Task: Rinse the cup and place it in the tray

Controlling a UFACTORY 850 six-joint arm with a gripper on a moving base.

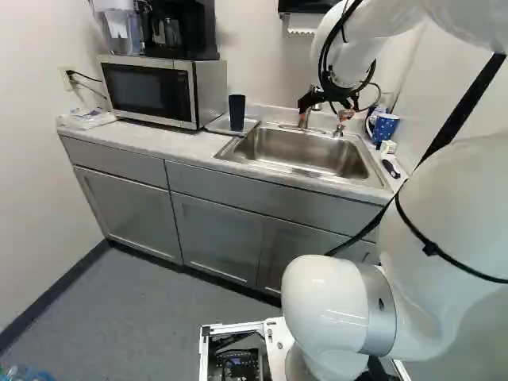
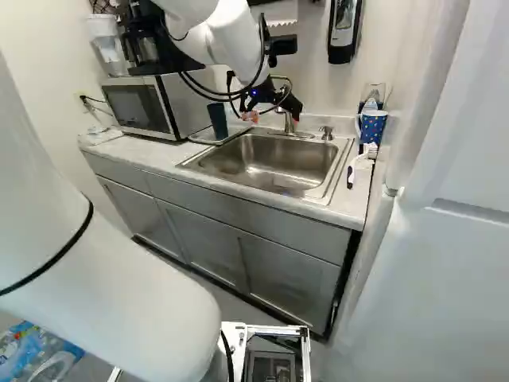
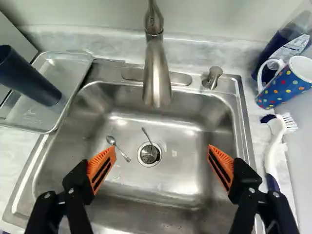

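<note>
Have gripper (image 3: 161, 150) wide apart, nothing between the orange pads (image 3: 101, 168), aimed down over the sink (image 3: 178, 175). Below, can see one spoon (image 3: 118, 148) and another utensil (image 3: 147, 135) reaching into the drain (image 3: 150, 155). Mind the tap (image 3: 157, 73), just ahead of the gap. Main point: find dark cup (image 3: 29, 78) ahead and to the arm's left, outside the finger on that side, long axis upright, standing in the tray (image 3: 73, 73) beside the sink. Looks placed; can't tell if rinsed. If not, would need a shift left clear of the tap, then a side grip; could tip if nudged. If rinsed, probably just back off. Opposite side, see brush (image 3: 273, 148), then dotted mug (image 3: 280, 90) by the wall. Beyond the tray, watch the microwave (image 1: 151, 89); likely tight on that side.
</note>
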